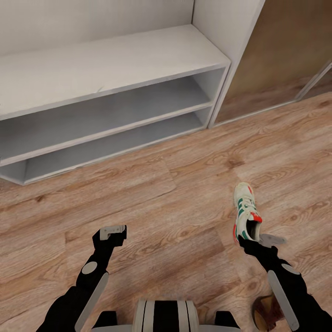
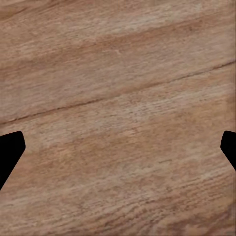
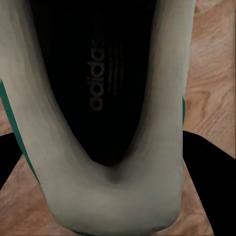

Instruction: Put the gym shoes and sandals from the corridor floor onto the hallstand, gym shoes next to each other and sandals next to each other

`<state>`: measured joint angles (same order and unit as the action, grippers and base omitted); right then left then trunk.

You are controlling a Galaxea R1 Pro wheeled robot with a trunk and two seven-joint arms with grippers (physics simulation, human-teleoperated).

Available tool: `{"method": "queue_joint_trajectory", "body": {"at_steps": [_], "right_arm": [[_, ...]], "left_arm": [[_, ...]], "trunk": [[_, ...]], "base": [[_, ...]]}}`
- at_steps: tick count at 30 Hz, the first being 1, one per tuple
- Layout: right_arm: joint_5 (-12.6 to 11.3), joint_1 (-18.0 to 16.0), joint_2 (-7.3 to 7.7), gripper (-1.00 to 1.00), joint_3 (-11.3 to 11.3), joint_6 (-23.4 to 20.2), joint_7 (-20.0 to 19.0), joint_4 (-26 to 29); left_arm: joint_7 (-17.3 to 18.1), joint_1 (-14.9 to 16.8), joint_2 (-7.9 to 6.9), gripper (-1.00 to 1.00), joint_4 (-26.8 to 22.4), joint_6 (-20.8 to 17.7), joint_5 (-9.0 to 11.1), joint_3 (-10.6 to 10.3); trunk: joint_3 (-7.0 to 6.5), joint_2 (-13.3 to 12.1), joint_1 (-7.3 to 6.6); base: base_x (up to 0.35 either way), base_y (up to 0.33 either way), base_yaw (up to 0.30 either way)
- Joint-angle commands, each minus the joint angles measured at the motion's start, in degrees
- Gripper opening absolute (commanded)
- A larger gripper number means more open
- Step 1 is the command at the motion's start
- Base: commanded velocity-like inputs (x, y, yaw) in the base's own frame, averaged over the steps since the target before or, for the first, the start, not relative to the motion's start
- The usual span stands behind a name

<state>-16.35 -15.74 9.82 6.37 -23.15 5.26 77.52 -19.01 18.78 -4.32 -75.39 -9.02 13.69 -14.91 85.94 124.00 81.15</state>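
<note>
the corridor floor (image 1: 184, 193) of light brown wood-grain planks spreads across the head view, and it is the surface seen beneath both wrist cameras. the hallstand (image 1: 106, 69), a low wide white unit with a flat top and two long open shelf compartments, stands on that floor against the wall; its top and both shelves hold no shoes.

well apart from the hallstand, out past its right end and nearer the robot, is one gym shoe (image 1: 246, 213), cream-white with green stripes and a red-orange heel patch, its toe pointing toward the hallstand's side of the corridor. whether its sole rests on the planks or is lifted cannot be told.

the right gripper (image 1: 256, 240) is at the shoe's heel, farther from the hallstand than the shoe itself. in the right wrist view the gym shoe's opening (image 3: 98, 88) with its dark printed insole sits between the two black fingers (image 3: 209, 177), which press against either side of the heel, so the pincer is clamped on the shoe.

the left gripper (image 1: 113, 231) hangs over bare planks in front of the hallstand's middle, well apart from it. its fingertips (image 2: 10, 150) stand wide apart at the frame edges, holding nothing.

farthest from the hallstand, by the robot's right arm, part of a dark brown sandal (image 1: 267, 313) shows on the floor.
</note>
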Motion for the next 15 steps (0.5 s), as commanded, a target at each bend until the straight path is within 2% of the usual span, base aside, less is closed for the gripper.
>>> {"method": "queue_joint_trajectory", "body": {"at_steps": [1,3,7,15], "right_arm": [[-0.59,0.00,0.03,-1.00,-0.05,-0.23,0.45,1.04],[-0.55,0.00,0.03,-1.00,-0.05,-0.18,0.45,4.71],[-0.60,0.00,0.03,-1.00,-0.04,-0.15,0.40,8.10],[-0.62,-0.02,-0.05,-1.00,-0.03,-0.14,0.46,9.25]], "left_arm": [[-0.50,0.03,-0.08,1.00,-0.10,-0.20,0.44,-0.20],[-0.50,0.03,-0.08,1.00,-0.10,-0.20,0.42,-0.20],[-0.50,0.03,-0.08,1.00,-0.11,-0.20,0.45,-0.20],[-0.50,0.03,-0.08,1.00,-0.11,-0.20,0.43,-0.20]], "trunk": [[-0.15,-0.40,-0.23],[-0.51,-1.21,-0.67],[-1.23,-2.81,-1.55],[-2.66,-6.02,-3.30]], "base": [[0.000,0.000,0.000],[0.000,0.000,0.000],[0.000,0.000,0.000],[0.000,0.000,0.000]]}}
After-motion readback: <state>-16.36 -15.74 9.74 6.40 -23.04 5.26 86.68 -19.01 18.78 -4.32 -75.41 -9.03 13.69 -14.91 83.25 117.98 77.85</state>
